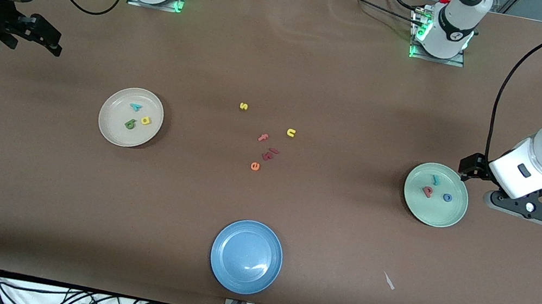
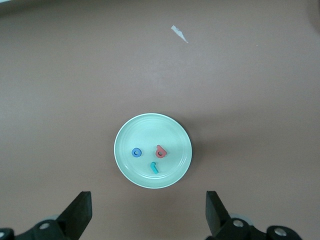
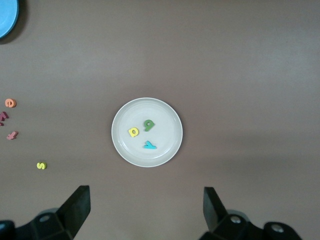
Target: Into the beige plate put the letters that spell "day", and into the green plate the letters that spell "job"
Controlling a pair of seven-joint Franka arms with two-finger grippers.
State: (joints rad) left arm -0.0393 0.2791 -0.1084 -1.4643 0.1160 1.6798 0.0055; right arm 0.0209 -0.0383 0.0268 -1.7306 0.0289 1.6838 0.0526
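The beige plate (image 1: pixel 112 112) (image 3: pixel 150 106) lies toward the right arm's end of the table. In it rest a teal y (image 1: pixel 136 107) (image 3: pixel 150 145), a yellow a (image 1: pixel 145 120) (image 3: pixel 134 132) and a green d (image 1: pixel 130 124) (image 3: pixel 148 124). The green plate (image 1: pixel 438 214) (image 2: pixel 145 129) lies toward the left arm's end and holds a teal j (image 1: pixel 435 180) (image 2: pixel 155 167), a pinkish-red b (image 1: pixel 427 191) (image 2: pixel 161 151) and a blue o (image 1: pixel 447 197) (image 2: pixel 136 152). My left gripper (image 1: pixel 473 168) (image 2: pixel 148 214) hangs open and empty beside the green plate. My right gripper (image 1: pixel 47 40) (image 3: pixel 146 212) is open, empty, raised well off the beige plate.
Mid-table lie loose letters: a yellow s (image 1: pixel 243 106), a yellow n (image 1: pixel 291 133), a pink f (image 1: pixel 263 137), an orange e (image 1: pixel 255 166) and dark red pieces (image 1: pixel 269 153). A blue plate (image 1: pixel 229 271) sits nearest the front camera. A paper scrap (image 1: pixel 388 280) lies nearby.
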